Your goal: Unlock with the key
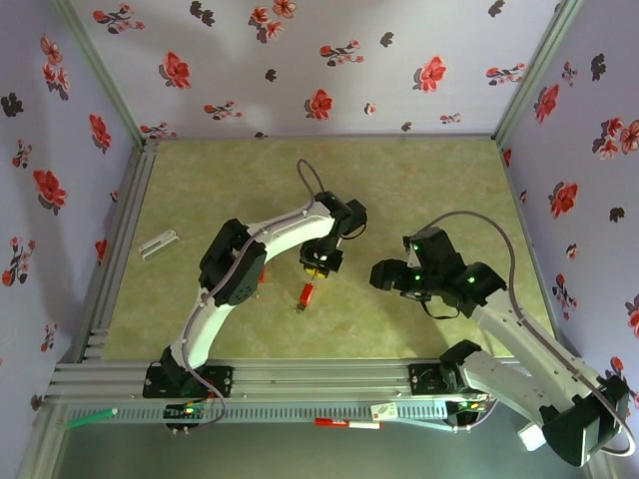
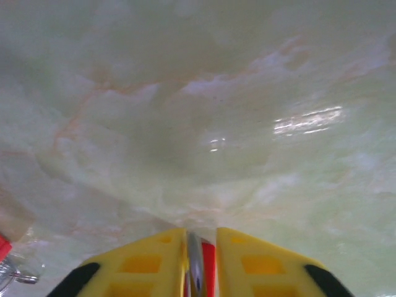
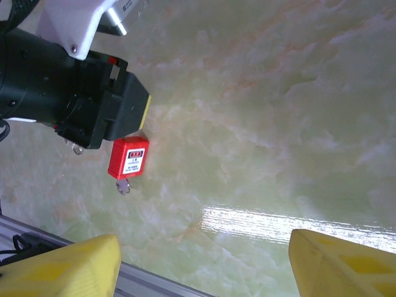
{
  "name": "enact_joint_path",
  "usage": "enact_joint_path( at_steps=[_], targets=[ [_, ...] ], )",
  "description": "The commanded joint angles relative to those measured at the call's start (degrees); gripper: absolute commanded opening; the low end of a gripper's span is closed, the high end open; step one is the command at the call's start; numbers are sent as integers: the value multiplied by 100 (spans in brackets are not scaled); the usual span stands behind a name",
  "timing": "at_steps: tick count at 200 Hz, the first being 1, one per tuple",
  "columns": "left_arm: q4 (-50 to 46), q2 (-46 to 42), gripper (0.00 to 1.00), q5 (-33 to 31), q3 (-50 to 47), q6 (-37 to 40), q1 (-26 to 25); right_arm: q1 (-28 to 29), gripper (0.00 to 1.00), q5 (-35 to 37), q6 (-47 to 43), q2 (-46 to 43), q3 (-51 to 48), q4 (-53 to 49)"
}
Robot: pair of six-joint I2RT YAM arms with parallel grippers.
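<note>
Marbled tabletop (image 3: 278,124) bears key (image 3: 124,186) near left fingers (image 2: 148,266).

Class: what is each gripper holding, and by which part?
Right gripper: nothing, jaws open. Left gripper: something red and silver between its fingers; grip cannot be told.

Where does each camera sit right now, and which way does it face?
Top external: above, behind the bases, facing down at the table; both arms, left gripper show.
Left wrist: low over the table, facing along its own yellow fingers.
Right wrist: facing the left gripper and red padlock; own fingers below.
Shared: top external shows that padlock too.
</note>
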Motion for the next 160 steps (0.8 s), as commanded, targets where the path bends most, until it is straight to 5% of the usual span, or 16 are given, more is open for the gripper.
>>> enact_joint_path(
  at_steps=[1,60,103,160],
  targets=[
    [-257,150,26,-78,262,-283,-129,-67,72,-131,-166,-117,-102,-162],
    [76,-395,46,-4,305,-807,-154,-76,72,-339,220,-429,-422,22],
    [736,-1380,55,210,-80,-1105,85,109,72,-574,1294,-675,-1010,860],
    [2257,-3604,64,818,-2372,-514,487,1170,72,363,1955,-223,-1032,1587]
  ],
)
